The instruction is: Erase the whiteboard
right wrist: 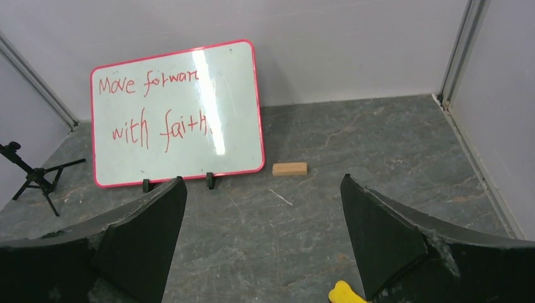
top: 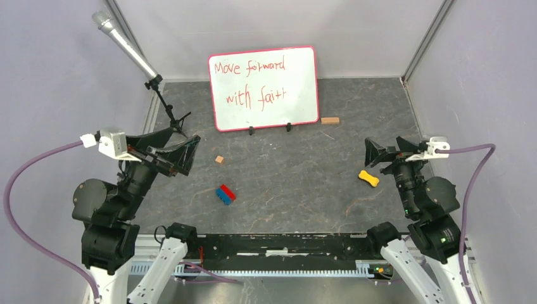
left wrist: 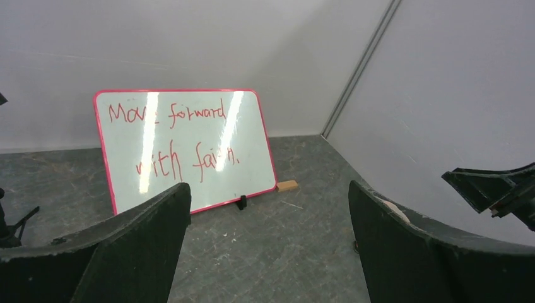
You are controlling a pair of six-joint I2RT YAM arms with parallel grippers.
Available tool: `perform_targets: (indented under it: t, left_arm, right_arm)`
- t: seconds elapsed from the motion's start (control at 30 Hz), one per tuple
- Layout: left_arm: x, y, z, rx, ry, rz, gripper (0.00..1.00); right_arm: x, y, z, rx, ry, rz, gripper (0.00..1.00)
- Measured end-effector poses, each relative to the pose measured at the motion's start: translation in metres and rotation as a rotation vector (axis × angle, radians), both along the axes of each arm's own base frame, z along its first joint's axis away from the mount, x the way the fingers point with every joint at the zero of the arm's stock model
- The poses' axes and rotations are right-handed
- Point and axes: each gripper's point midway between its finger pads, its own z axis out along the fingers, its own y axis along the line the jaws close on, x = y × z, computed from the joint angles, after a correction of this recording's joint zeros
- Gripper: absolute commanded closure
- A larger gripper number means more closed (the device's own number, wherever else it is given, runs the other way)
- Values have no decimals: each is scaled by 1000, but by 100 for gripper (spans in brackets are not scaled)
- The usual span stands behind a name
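Only the top view shows the microphone (top: 125,45) on its stand, far left. The left gripper (left wrist: 268,186) has its jaws wide apart and holds nothing. Well ahead of both sets of jaws, the whiteboard (top: 264,88) stands by the back wall. Its red writing says "Move forward with faith". A small wooden block (right wrist: 289,168) lies just right of it. The right gripper (right wrist: 263,180) is wide apart and empty too. A yellow bone toy (right wrist: 344,292) lies just below its right finger.
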Motion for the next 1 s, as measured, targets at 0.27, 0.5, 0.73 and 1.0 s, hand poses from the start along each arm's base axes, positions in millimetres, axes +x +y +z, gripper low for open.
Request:
perform_targets:
  t: [0.27,0.5,0.73,1.0]
  left_arm:
    - [19,-14,-25,37,119,-57,0]
    - [33,-26,-49,73,215,-109,0]
    - [44,-30,-68,99,271,-124,0]
    - [86,-53,-69,68,300,-201,0]
  right_arm:
    - [31,15,-58,-62,152,15,2]
    - [66,48,-131,-118,335,114,2]
    - [99,98,-211,-91,507,238,2]
    - [136,177,-271,-109,621,318,6]
